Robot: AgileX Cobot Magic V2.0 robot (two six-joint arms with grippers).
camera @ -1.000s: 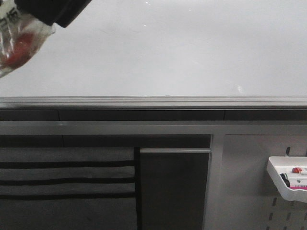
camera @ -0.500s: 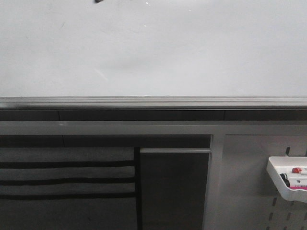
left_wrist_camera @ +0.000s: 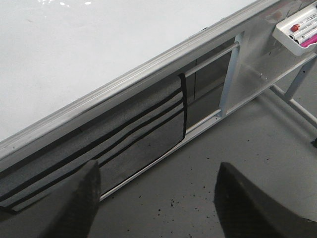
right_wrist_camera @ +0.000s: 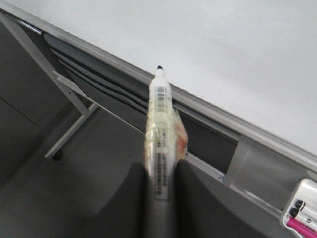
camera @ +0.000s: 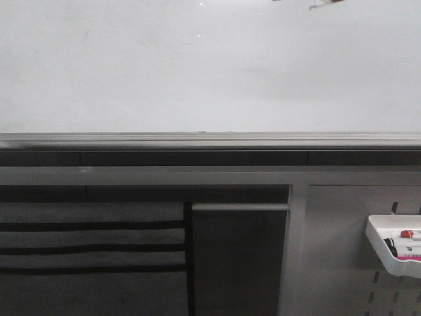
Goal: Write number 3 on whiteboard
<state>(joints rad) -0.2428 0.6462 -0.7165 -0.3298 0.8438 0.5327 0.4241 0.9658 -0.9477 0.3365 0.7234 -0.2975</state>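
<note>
Right gripper (right_wrist_camera: 161,183) clenched on marker (right_wrist_camera: 161,111), seen only in wrist view; left gripper (left_wrist_camera: 156,198) released; whiteboard (camera: 197,72) blank.

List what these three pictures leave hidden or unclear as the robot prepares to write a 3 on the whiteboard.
- Front view: the whiteboard runs past the top edge, with both arms out of frame bar a sliver at that edge.
- Right wrist view: the right tool grips a marker; its label is blurred.
- Front view: items in the white tray are cut off by the edge and too small.
</note>
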